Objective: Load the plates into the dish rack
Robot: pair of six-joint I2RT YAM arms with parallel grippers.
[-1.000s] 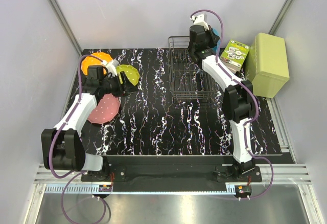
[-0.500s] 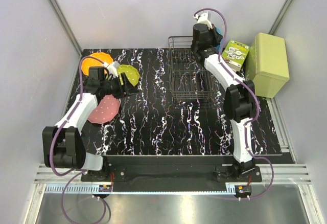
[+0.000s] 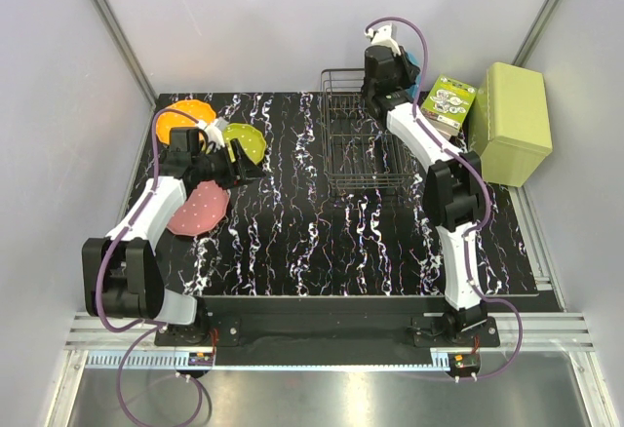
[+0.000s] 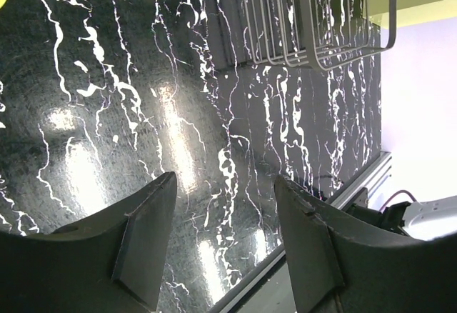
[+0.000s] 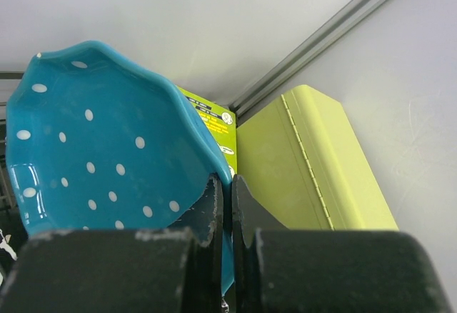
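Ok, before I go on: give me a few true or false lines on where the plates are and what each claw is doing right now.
1. The right claw is shut on the blue plate. True.
2. The left claw grips the pink plate. False: it is open with nothing between its fingers.
3. The orange plate, the yellow-green plate and the pink plate lie on the left side of the table. True.
4. One plate stands in the dish rack. False: no plate shows in it; the blue plate is held up at its far end.
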